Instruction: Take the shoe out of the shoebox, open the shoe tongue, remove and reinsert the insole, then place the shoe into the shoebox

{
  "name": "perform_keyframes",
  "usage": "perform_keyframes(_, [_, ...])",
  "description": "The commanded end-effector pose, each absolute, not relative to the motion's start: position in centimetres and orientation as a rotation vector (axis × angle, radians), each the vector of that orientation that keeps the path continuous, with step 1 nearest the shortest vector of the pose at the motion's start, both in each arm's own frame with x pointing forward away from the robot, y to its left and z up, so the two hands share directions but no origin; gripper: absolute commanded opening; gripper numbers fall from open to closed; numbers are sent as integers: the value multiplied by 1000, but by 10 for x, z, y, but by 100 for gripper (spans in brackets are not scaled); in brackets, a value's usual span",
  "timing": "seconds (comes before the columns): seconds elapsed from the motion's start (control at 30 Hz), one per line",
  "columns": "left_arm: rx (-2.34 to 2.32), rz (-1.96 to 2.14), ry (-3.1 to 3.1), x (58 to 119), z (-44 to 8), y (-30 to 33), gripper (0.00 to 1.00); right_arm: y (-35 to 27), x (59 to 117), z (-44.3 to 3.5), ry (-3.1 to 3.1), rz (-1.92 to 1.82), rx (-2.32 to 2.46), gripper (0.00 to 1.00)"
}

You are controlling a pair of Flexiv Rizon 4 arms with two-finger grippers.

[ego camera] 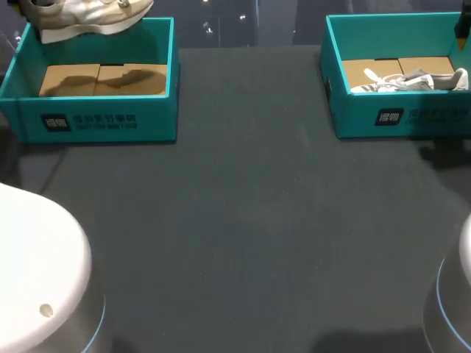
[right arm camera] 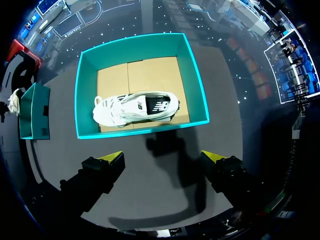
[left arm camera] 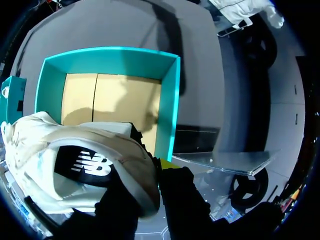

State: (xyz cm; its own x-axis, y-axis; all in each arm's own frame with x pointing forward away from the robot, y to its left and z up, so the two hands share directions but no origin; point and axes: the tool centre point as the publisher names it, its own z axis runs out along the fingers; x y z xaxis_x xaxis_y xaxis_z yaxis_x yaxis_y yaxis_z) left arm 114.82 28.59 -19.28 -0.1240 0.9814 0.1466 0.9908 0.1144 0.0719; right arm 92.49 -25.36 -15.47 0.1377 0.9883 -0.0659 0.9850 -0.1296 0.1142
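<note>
Gripping cream shoe [ego camera: 88, 18] by its upper, L gripper [left arm camera: 150, 172] holds it over L shoebox [ego camera: 103, 121]; looks light, soft, so pinch stiffer heel. R gripper [right arm camera: 162, 157] hangs wide open, empty, over R shoebox [right arm camera: 85, 90] w/ white shoe [right arm camera: 135, 109] inside.

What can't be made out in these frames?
Cream shoe: the head view's top edge cuts off its upper part.
Left gripper: in the head view the top edge cuts it off, so its hold is unseen.
White shoe: in the head view the right shoebox front wall hides its lower edge.
</note>
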Motion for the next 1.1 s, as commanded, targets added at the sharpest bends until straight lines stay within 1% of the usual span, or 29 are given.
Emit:
perform_keyframes(0.03, [-2062,-326,-2308,1105,-151,267,0,-254,924,-155,1980,40,2268,100])
perform_keyframes(0.4, [-2075,-393,-2252,1033,-130,214,0,-254,924,-155,1980,40,2268,100])
perform_keyframes(0.7, [-2114,-399,-2214,967,-139,160,0,-254,924,-155,1980,40,2268,100])
perform_keyframes(1.1, [-2166,-392,-2112,890,-165,80,0,-254,924,-155,1980,40,2268,100])
